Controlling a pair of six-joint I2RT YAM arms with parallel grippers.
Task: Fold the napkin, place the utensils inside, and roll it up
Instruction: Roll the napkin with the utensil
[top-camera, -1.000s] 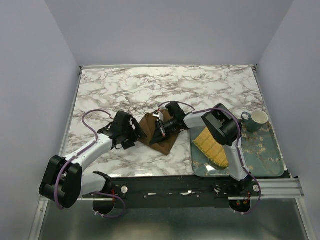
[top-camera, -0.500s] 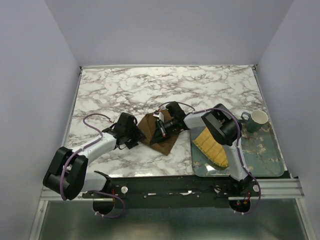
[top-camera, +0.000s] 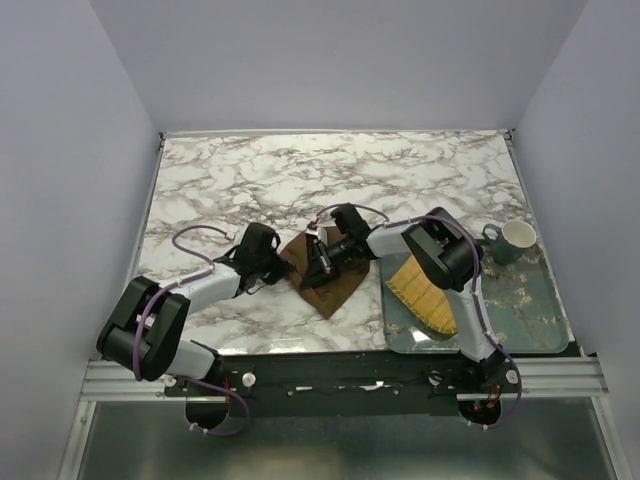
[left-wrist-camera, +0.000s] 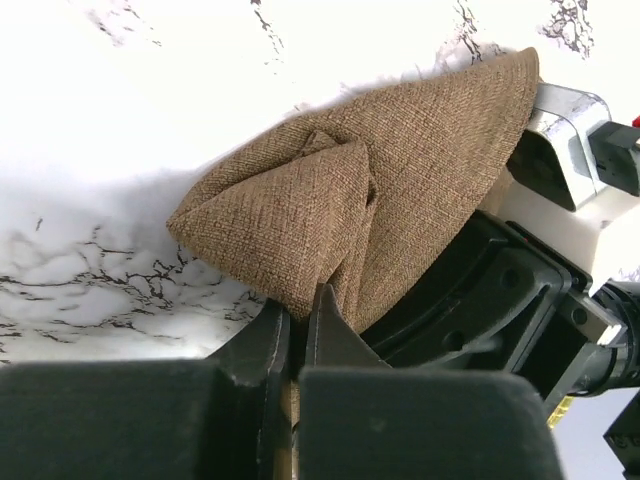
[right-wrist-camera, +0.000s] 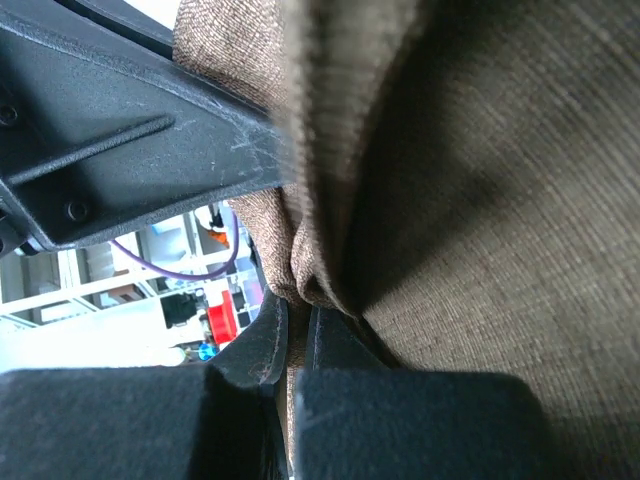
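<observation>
Marble-patterned table (top-camera: 400, 180) fills the space between plain pale walls. The napkin (top-camera: 330, 290) lies near its front edge, between the two arms. It is bunched into a rough triangle, with one flap doubled over on top.

The left gripper (left-wrist-camera: 298, 315) is closed tight on the napkin's left edge, with a sliver of brown cloth caught between its fingers. The right gripper (right-wrist-camera: 295, 310) is also pinched shut on a ridge of cloth, and fabric crowds its camera. From above, the two grippers sit almost nose to nose over the napkin.

The step in hand looks like making the fold, and the cloth is soft and loosely woven. A good fold probably needs each gripper holding a single clean edge, not a gathered lump. It also needs some tension between the two holds, so the layers flatten before they are laid down.

With the wrists this close, any lift or sweep should take them apart or along parallel paths so they do not knock. Low, slow movement would stop the loose flap from flopping back.

A tray (top-camera: 540, 310) at the right holds a yellow mat (top-camera: 425, 290) and a mug (top-camera: 515, 238), well clear of the work. The fork shows in none of the views, so I cannot tell where it is.
</observation>
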